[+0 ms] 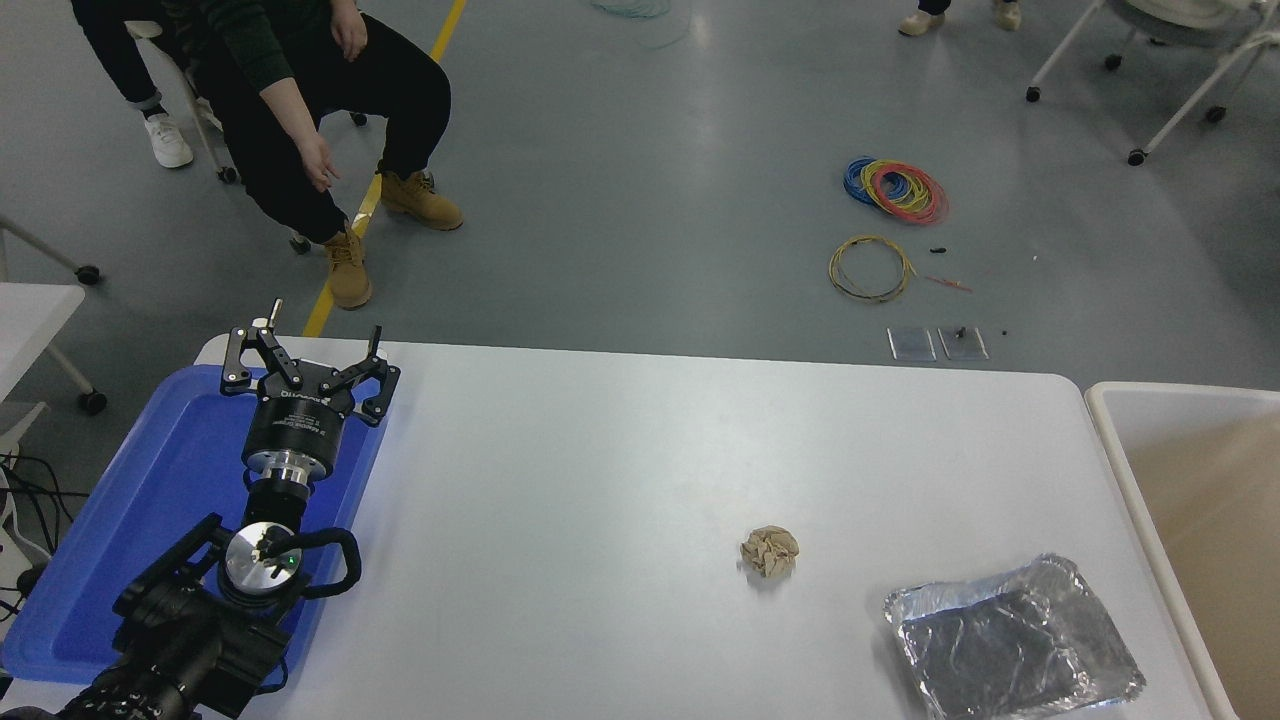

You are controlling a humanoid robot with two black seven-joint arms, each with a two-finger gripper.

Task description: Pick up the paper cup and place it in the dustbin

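A: Starting at the left, what do we have?

B: We see the left gripper [305, 362] parked over a blue tray [150, 500] at the table's left edge, its jaws spread wide and holding nothing. The right arm is out of view.

A: And the paper cup?

B: We cannot find it anywhere; it is not on the table and we cannot see it in the bin. The dustbin [1110, 440] stands at the far right, just beside the table, only partly in view.

A: So what could go wrong?

B: We judge a mix-up the main risk: the crumpled brown paper ball [769, 551], right of centre near us, could be grabbed in the cup's place. The silver foil tray [1010, 640], near right, could be mistaken for the bin.

A: The surface and room?

B: A plain white table [600, 450]. Beyond it, grey floor, a seated person [300, 90] far left, coils of coloured wire [895, 190] far right.
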